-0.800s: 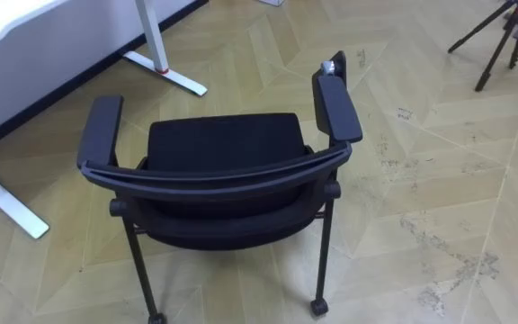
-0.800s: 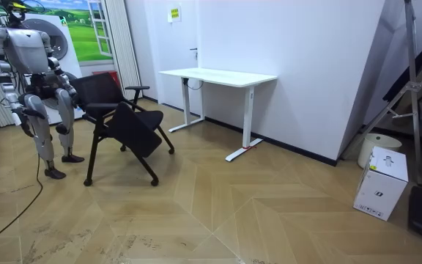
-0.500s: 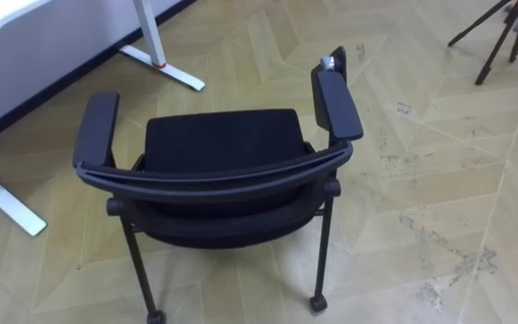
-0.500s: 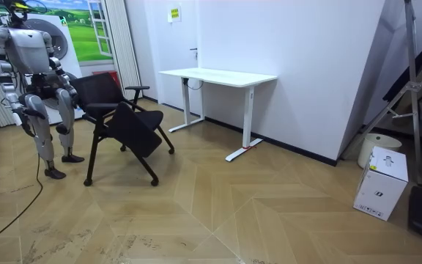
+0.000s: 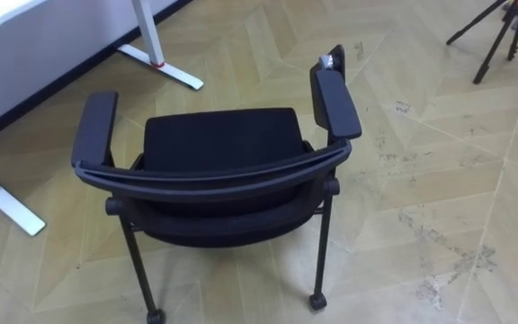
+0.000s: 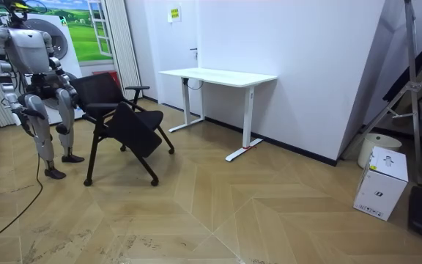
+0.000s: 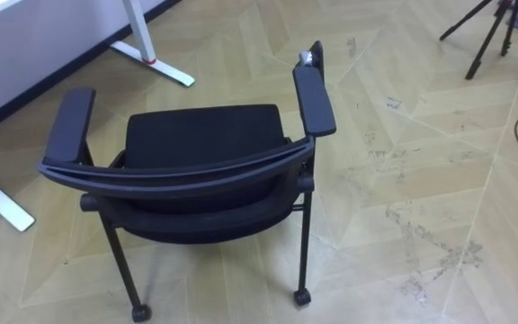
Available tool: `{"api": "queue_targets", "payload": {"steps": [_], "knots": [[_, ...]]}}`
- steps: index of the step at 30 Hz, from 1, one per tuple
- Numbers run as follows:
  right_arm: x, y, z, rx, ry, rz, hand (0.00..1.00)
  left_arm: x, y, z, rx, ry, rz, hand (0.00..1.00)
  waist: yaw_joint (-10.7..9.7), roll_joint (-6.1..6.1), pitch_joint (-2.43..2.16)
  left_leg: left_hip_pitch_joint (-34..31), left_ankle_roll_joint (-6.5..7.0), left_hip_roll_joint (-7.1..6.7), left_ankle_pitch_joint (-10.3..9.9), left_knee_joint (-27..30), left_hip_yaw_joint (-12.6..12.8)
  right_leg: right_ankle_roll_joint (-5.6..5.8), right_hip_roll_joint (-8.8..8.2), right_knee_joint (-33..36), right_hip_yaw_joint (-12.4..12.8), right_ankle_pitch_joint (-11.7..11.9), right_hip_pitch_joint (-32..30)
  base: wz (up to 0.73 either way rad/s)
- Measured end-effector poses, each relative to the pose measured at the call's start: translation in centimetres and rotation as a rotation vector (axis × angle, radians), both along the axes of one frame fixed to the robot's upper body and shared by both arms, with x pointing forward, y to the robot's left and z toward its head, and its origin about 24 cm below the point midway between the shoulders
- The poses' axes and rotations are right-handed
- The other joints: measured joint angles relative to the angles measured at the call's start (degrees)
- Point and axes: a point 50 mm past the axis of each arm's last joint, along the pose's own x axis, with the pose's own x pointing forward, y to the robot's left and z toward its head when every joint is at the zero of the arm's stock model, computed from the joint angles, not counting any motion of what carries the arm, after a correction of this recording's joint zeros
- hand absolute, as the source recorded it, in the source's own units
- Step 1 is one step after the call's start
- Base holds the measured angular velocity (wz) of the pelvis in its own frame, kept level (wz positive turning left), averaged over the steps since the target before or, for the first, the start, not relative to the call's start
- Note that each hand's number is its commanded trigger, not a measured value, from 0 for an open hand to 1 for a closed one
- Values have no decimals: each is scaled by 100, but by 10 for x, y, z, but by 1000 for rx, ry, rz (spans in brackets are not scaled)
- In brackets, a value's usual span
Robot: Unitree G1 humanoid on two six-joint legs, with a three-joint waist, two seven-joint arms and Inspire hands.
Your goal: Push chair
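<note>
Room view: chair stood just ahead of me, backrest crosswise, nearer the left of my low-hung hands, whose state I couldn't tell.

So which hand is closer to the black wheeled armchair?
Left, it seems: the left hand hangs close behind the black wheeled armchair; the right hand hangs at the robot's far side, apart.

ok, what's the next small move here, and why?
Probably raise the arms to the chair backrest: it faces away, its back rail nearest the robot, no contact on that rail yet, and the desk is ahead on the left.
</note>
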Motion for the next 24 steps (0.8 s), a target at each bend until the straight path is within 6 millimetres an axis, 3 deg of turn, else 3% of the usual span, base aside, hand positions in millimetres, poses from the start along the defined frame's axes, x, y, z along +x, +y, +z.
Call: {"api": "queue_targets", "payload": {"steps": [15, 16, 19, 24], "knots": [[2, -1, 0, -26, 9, 18, 0, -5, 5, 0, 44, 21, 84, 0, 7, -21, 32, 18, 0, 2, 0, 0, 21, 0, 11, 4, 64, 0, 5, 0], [2, -1, 0, -26, 8, 17, 0, -6, 7, 0, 61, 22, 102, 0, 11, -4, 16, 31, 0, 2, 0, -1, 24, 0, 13, 9, 72, 0, 12, -5], [2, -3, 1, -27, 5, 13, 0, -6, 16, 2, 109, 17, 173, 0, 39, 28, 40, 109, 0, 9, 0, 3, 63, 0, 21, 55, 140, 0, 48, -8], [3, -6, 1, -32, 1, 19, 0, 12, 37, 13, 223, -62, 253, 0, 33, 53, 49, 116, 0, 8, -1, 4, 42, -1, 22, 75, 135, 1, 51, 0]]}}
